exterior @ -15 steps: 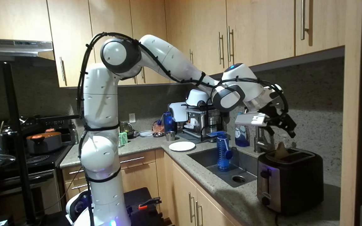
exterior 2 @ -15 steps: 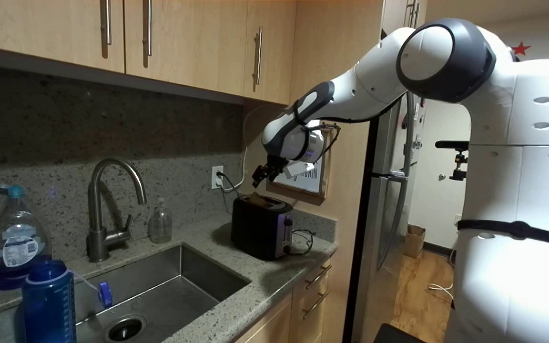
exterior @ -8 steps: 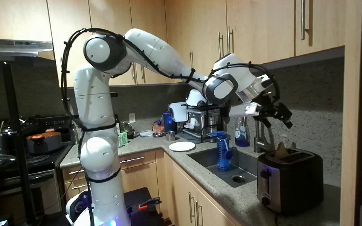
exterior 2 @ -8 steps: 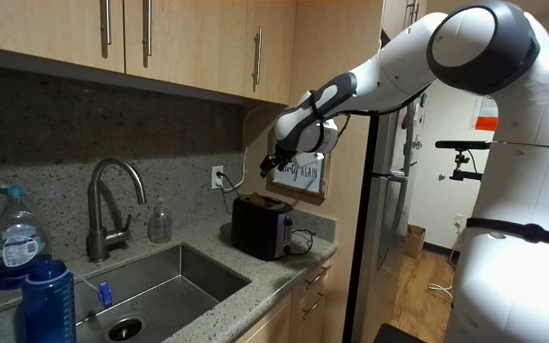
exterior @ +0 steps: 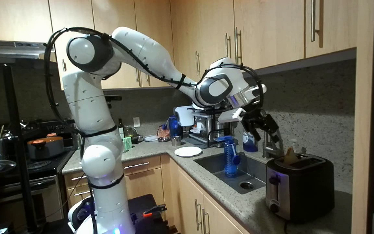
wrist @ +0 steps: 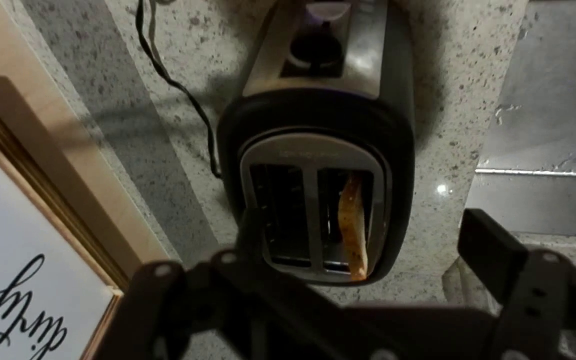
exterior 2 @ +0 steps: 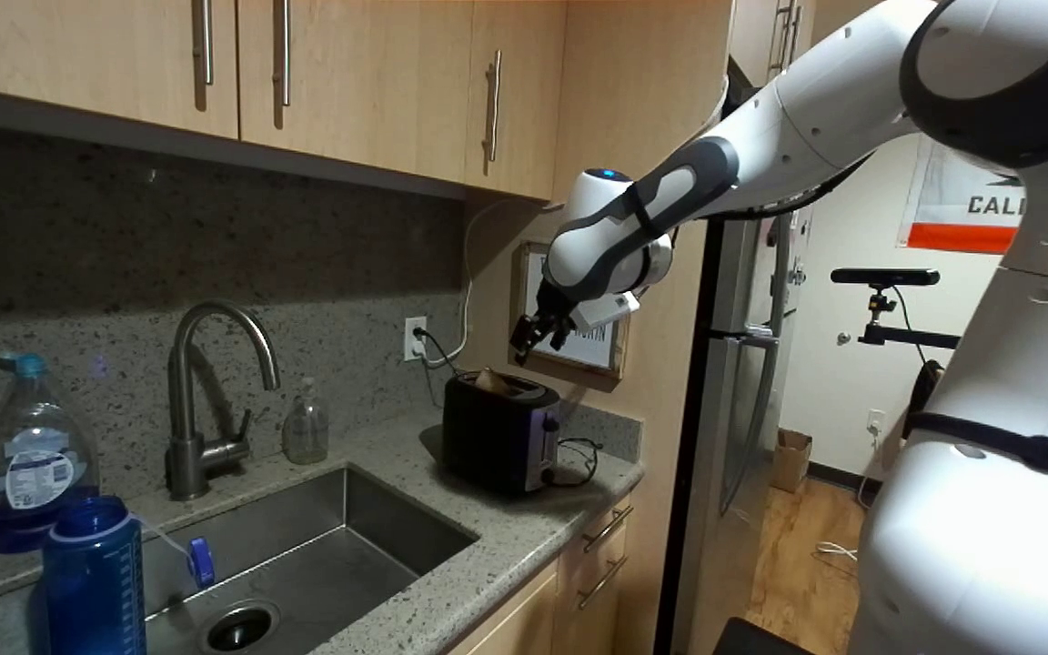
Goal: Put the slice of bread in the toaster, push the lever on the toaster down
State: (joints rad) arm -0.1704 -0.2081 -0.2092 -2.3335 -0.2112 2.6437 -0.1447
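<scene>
A flat, tan bread slice pokes from the boxy black-and-silver toaster; the black pincer hangs wide nearby.

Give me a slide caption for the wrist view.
Slice of bread poking out of one slot of the toaster, the gripper open and empty.

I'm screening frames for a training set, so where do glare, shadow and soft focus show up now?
Wrist view: a small bright glint on the counter, pale sheen on the front of the toaster, fingers dark and somewhat soft. In both exterior views: shadow across the upper backsplash.
</scene>
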